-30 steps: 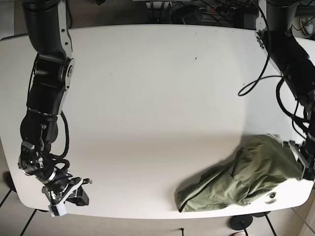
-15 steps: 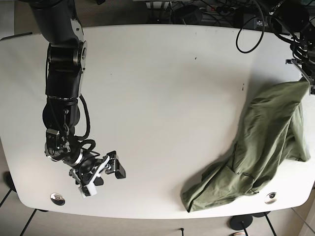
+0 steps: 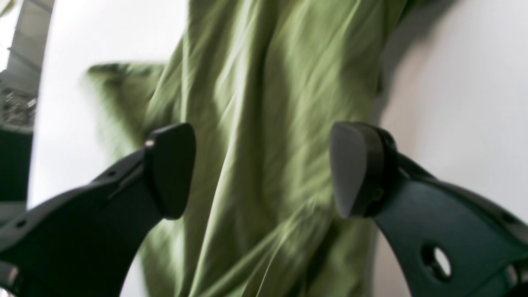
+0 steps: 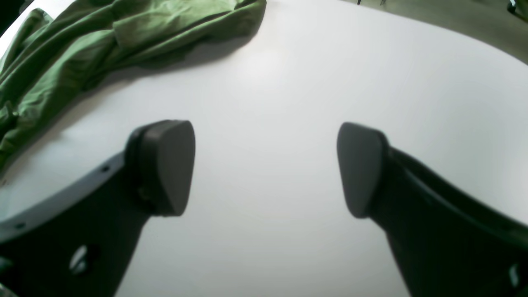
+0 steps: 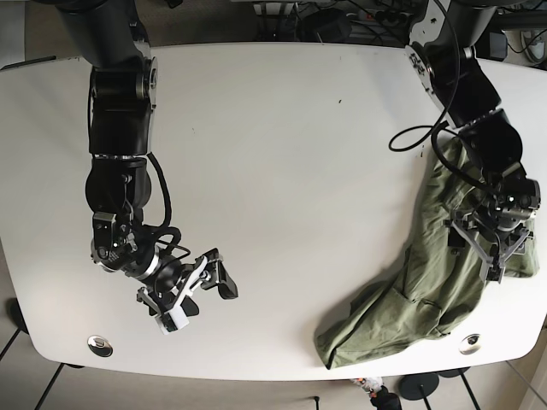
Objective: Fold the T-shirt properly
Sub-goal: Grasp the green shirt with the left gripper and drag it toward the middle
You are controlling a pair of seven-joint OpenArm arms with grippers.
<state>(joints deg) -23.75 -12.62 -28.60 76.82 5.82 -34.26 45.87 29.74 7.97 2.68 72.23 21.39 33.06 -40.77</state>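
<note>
T-shirt (image 5: 449, 273): lying bunched at lower right table (image 5: 282, 162) edge
left gripper (image 3: 264, 169): hovering spread, holding nothing
right gripper (image 4: 266, 165): gaping, empty
risk: grabbing several layers, dragging cloth off edge

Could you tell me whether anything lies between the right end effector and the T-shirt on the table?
Nothing visible does. Only bare white table separates the open right end effector from the crumpled green T-shirt, and the open left end effector is over the shirt.

Robotics lab: white table (image 5: 282, 171), two mounted arms, cable tangle (image 5: 342, 21) behind.
</note>
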